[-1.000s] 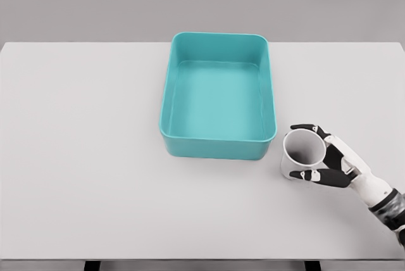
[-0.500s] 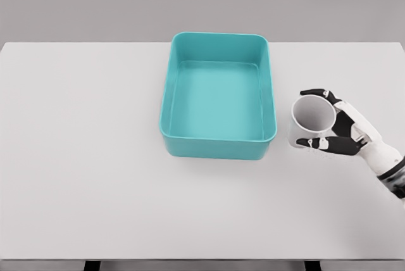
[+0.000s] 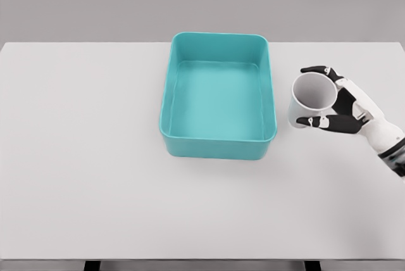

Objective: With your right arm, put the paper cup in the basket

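Note:
A white paper cup [image 3: 310, 97] hangs above the table just right of the basket, tilted so its open mouth faces me. My right hand [image 3: 326, 97] is shut on it, dark-tipped fingers [image 3: 314, 69] over its top and the thumb under its lower rim. The teal rectangular basket [image 3: 166, 103] stands in the middle of the white table and holds nothing. A narrow gap separates the cup from the basket's right wall. My left arm does not show.
The white table [image 3: 82, 157] stretches wide on both sides of the basket, with its front edge near the bottom of the view. A grey wall stands behind it.
My right hand has lifted the cup off the table near the basket's front right corner and carried it up and away from me, along the basket's right side.

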You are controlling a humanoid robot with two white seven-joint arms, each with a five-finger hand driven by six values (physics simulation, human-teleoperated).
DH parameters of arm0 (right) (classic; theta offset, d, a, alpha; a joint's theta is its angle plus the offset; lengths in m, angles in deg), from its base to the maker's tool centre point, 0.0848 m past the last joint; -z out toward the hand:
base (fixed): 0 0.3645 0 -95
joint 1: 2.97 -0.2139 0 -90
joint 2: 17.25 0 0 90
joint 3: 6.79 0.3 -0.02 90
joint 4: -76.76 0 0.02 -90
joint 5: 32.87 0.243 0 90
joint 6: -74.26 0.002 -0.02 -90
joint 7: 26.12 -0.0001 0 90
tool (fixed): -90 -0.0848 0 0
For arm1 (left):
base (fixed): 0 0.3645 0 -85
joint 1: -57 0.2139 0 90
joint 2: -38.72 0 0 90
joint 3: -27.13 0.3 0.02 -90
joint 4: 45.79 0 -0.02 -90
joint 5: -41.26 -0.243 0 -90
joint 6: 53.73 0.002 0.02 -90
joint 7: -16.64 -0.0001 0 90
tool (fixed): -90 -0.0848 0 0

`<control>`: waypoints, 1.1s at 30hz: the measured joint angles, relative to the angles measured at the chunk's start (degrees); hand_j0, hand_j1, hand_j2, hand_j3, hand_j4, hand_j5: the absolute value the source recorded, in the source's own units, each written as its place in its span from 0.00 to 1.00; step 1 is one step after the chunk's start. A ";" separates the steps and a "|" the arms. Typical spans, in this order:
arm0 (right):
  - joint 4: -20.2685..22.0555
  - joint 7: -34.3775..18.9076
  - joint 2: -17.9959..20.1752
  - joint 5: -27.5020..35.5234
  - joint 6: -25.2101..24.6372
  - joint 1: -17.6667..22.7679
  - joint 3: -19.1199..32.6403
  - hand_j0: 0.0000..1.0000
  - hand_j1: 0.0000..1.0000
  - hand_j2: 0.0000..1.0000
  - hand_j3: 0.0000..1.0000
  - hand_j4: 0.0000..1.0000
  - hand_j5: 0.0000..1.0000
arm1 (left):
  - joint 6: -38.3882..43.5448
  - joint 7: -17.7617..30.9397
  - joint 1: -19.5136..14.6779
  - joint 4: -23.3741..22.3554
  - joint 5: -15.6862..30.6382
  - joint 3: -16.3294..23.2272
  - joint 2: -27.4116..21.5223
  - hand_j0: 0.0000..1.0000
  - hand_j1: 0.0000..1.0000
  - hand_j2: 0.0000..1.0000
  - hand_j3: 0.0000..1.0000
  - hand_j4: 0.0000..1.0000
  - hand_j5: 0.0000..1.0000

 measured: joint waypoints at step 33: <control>-2.21 0.00 -5.51 -8.24 -9.48 -19.69 -8.53 0.50 0.50 0.50 0.50 0.50 0.50 | 0.00 0.00 0.00 0.00 0.02 0.00 0.00 1.00 1.00 1.00 1.00 1.00 1.00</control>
